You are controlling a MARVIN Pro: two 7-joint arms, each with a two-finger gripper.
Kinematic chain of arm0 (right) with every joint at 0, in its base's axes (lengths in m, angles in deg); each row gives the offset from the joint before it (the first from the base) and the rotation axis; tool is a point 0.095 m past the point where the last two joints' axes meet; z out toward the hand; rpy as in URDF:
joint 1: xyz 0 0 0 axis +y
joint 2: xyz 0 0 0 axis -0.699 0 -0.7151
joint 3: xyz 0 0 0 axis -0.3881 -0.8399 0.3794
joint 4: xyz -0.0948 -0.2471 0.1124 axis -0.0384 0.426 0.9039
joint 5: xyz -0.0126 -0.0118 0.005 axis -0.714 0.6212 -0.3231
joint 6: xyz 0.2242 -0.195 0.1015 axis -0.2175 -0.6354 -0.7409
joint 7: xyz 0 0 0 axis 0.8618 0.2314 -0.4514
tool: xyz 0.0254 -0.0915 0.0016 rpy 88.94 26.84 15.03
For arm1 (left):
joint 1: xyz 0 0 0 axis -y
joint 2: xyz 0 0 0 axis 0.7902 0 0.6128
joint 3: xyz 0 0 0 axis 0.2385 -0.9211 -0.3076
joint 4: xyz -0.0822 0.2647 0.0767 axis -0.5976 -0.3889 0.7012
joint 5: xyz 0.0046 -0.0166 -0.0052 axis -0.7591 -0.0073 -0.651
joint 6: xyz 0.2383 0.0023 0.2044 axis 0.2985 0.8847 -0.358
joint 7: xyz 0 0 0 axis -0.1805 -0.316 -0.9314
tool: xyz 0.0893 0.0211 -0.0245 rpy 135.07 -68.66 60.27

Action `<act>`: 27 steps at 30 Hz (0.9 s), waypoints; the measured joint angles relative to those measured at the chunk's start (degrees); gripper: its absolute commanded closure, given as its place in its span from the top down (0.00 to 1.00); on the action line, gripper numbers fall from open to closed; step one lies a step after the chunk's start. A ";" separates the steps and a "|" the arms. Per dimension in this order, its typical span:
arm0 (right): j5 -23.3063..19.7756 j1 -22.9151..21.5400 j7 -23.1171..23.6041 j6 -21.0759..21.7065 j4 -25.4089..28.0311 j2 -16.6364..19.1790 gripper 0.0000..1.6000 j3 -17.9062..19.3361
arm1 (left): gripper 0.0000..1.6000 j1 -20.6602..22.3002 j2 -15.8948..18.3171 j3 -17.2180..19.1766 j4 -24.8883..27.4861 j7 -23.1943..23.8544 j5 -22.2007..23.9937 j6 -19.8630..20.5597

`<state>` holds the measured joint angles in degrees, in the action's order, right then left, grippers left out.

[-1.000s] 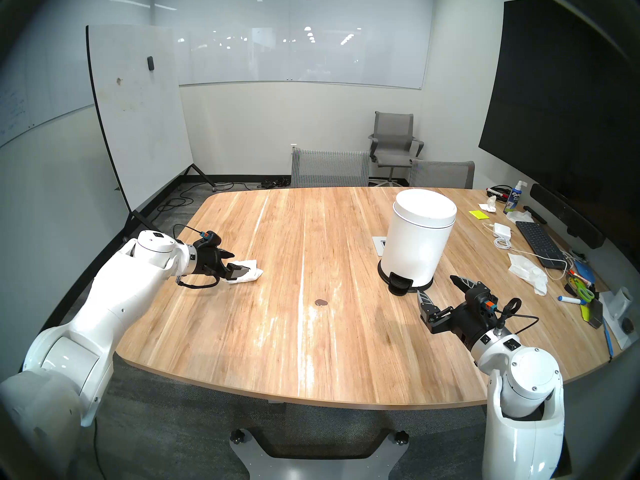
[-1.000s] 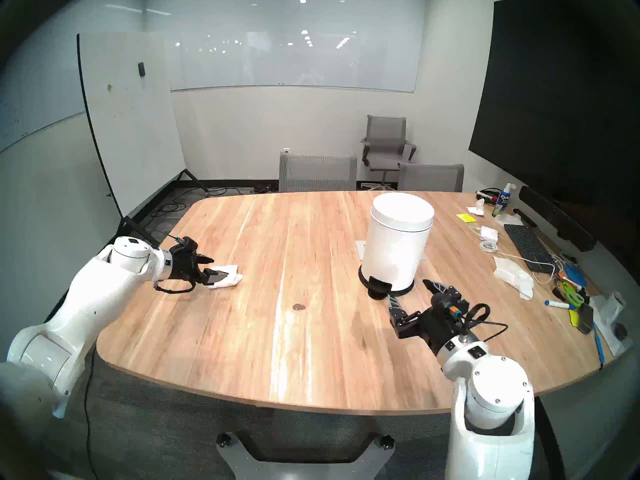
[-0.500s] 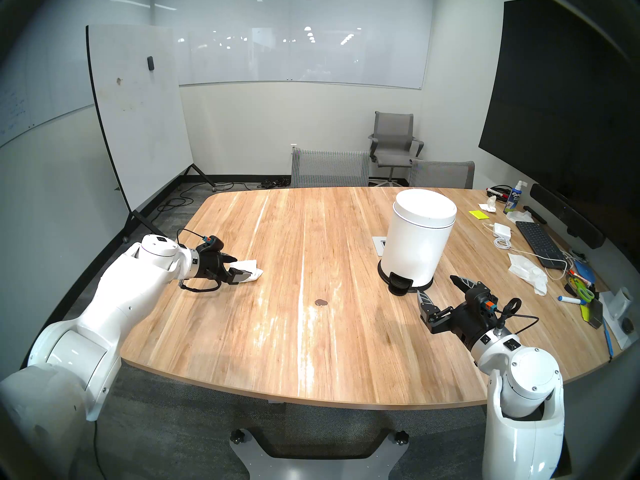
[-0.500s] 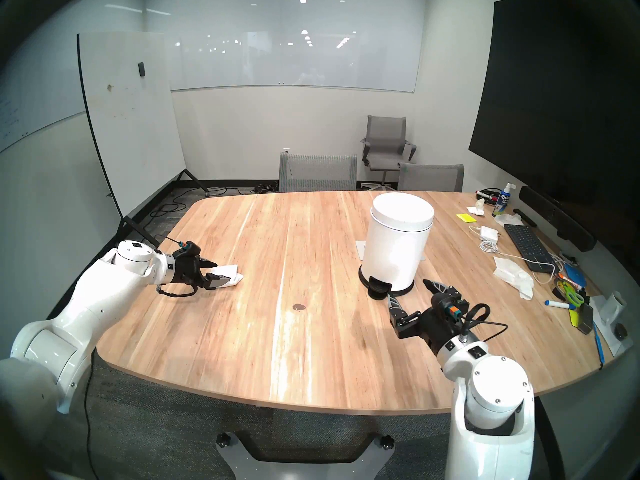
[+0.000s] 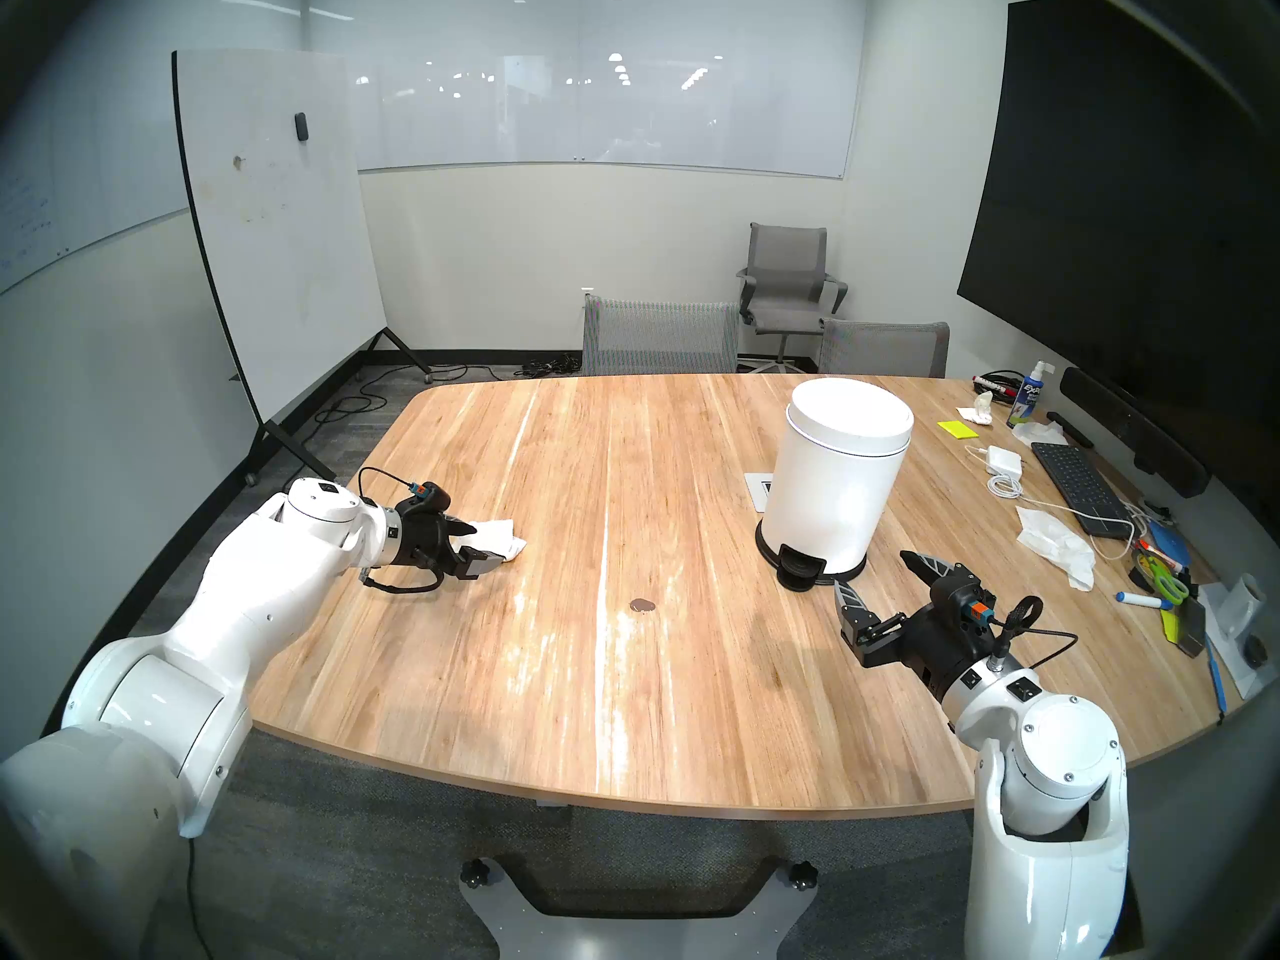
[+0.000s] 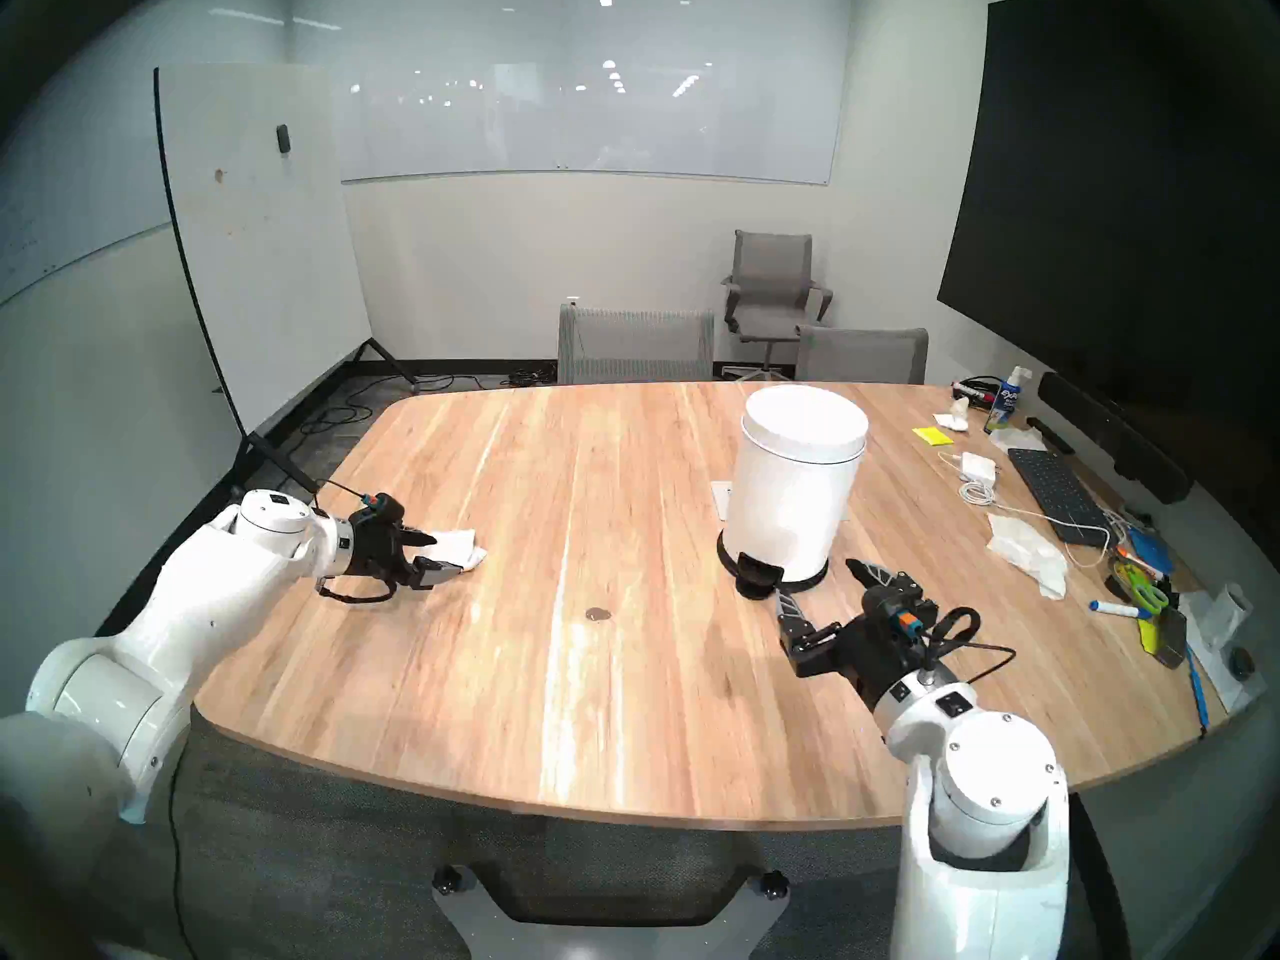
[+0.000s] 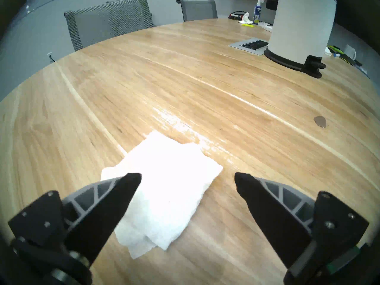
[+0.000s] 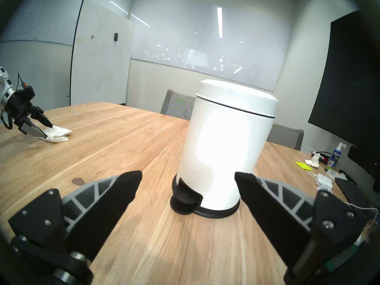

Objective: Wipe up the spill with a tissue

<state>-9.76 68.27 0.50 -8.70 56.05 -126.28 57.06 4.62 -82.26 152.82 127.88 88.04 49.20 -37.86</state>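
Note:
A folded white tissue (image 5: 504,537) lies flat on the left side of the wooden table (image 5: 623,695). My left gripper (image 5: 488,541) is open, its fingertips low at the tissue's near end, one over the tissue and one beside it, as the left wrist view shows (image 7: 188,176) with the tissue (image 7: 168,188). The spill (image 5: 643,604) is a small dark brown blot near the table's middle, right of the tissue, also in the left wrist view (image 7: 320,121) and right wrist view (image 8: 78,181). My right gripper (image 5: 871,569) is open and empty just in front of the bin's pedal.
A white pedal bin (image 5: 834,480) stands right of centre, its black pedal (image 5: 796,571) towards me. A keyboard (image 5: 1073,480), a crumpled tissue (image 5: 1056,539), cables, markers, scissors and a spray bottle (image 5: 1028,397) crowd the right edge. Grey chairs stand beyond the far edge.
My left arm has pushed forward a little and its open fingers have settled lower over the tissue's near end. The tissue, the spill and the right arm have not moved.

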 measured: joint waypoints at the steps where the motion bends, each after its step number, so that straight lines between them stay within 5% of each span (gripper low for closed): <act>1: 0.00 0.00 0.00 0.00 0.00 0.00 1.00 0.00 | 1.00 0.03 -0.04 0.00 -0.09 0.00 -0.04 -0.04; 19: 0.00 0.00 0.00 0.00 0.00 0.00 1.00 0.00 | 1.00 0.58 -2.70 -0.29 -3.53 -1.92 -1.61 -1.84; 20: 0.00 0.00 0.00 0.00 0.00 0.00 1.00 0.00 | 0.94 0.56 -2.87 -0.30 -3.71 -2.06 -1.67 -1.98; 21: 0.00 0.00 0.00 0.00 0.00 0.00 1.00 0.00 | 0.75 0.54 -2.97 -0.30 -3.77 -2.12 -1.69 -2.06; 22: 0.00 0.00 0.00 0.00 0.00 0.00 1.00 0.00 | 0.45 0.52 -3.05 -0.30 -3.78 -2.16 -1.71 -2.12; 25: 0.00 0.00 0.00 0.00 0.00 0.00 1.00 0.00 | 0.21 0.46 -3.27 -0.32 -3.77 -2.25 -1.72 -2.24; 26: 0.00 0.00 0.00 0.00 0.00 0.00 1.00 0.00 | 0.06 0.43 -3.34 -0.32 -3.73 -2.26 -1.71 -2.28; 27: 0.00 0.00 0.00 0.00 0.00 0.00 1.00 0.00 | 0.03 0.41 -3.37 -0.32 -3.71 -2.26 -1.71 -2.30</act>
<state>-9.76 68.27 0.50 -8.70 56.05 -126.28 57.06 5.03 -85.63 152.50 124.16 85.78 47.49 -40.16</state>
